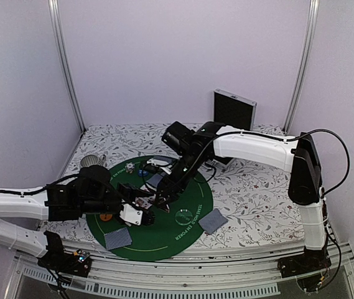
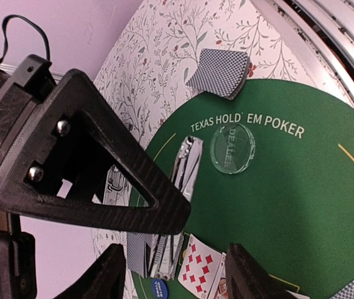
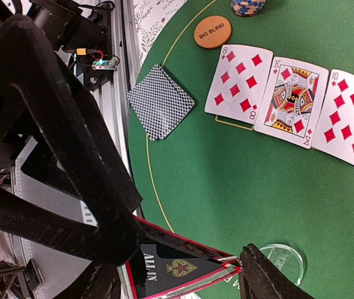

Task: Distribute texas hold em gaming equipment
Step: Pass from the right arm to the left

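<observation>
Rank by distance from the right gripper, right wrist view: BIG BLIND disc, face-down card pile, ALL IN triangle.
1. ALL IN triangle: between the fingers of the right gripper.
2. face-down card pile: mid-frame, at the mat edge.
3. BIG BLIND disc: top of frame.

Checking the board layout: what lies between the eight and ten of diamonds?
A face-up king card lies between the eight and the ten, in the right wrist view.

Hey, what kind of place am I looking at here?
Probably a robot lab cell staged as a poker table: bare pale walls and metal framing rails enclose a green Texas Hold'em mat with face-up cards laid out.
</observation>
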`<action>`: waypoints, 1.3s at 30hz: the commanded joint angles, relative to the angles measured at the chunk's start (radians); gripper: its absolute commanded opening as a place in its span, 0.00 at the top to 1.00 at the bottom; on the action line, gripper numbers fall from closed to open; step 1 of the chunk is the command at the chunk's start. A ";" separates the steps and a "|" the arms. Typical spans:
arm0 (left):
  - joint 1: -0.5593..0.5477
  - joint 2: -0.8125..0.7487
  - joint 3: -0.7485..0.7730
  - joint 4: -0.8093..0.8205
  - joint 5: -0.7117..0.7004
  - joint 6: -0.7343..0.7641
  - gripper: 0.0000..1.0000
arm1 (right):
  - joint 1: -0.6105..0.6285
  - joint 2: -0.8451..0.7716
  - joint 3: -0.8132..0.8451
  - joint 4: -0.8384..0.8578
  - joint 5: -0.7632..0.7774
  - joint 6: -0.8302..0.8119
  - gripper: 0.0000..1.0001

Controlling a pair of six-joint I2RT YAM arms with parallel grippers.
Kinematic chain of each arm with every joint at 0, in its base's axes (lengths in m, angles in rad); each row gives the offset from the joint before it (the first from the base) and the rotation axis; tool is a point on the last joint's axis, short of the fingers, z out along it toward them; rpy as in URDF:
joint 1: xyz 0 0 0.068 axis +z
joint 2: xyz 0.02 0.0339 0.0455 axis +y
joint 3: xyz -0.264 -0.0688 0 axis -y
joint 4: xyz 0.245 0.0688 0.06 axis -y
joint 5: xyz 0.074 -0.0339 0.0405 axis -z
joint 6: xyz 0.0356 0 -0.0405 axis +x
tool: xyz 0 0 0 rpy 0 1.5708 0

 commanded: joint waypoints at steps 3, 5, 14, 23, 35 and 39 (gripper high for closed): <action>-0.014 0.017 0.040 -0.016 -0.014 -0.015 0.48 | 0.022 -0.020 0.042 -0.003 -0.030 -0.017 0.45; -0.014 0.021 0.043 -0.017 -0.008 -0.016 0.53 | 0.025 -0.018 0.047 -0.003 -0.033 -0.017 0.45; -0.021 0.038 0.062 -0.044 -0.007 -0.008 0.85 | 0.029 -0.009 0.061 0.000 -0.033 -0.017 0.46; -0.025 0.011 0.039 -0.038 -0.052 -0.020 1.00 | 0.026 -0.011 0.061 -0.018 0.059 -0.017 0.34; 0.182 0.027 0.097 -0.215 -0.301 -0.228 1.00 | -0.190 -0.364 -0.304 0.304 0.242 0.209 0.01; 0.321 0.138 0.173 -0.205 -0.362 -0.320 1.00 | -0.198 -0.412 -0.382 0.338 0.249 0.206 0.01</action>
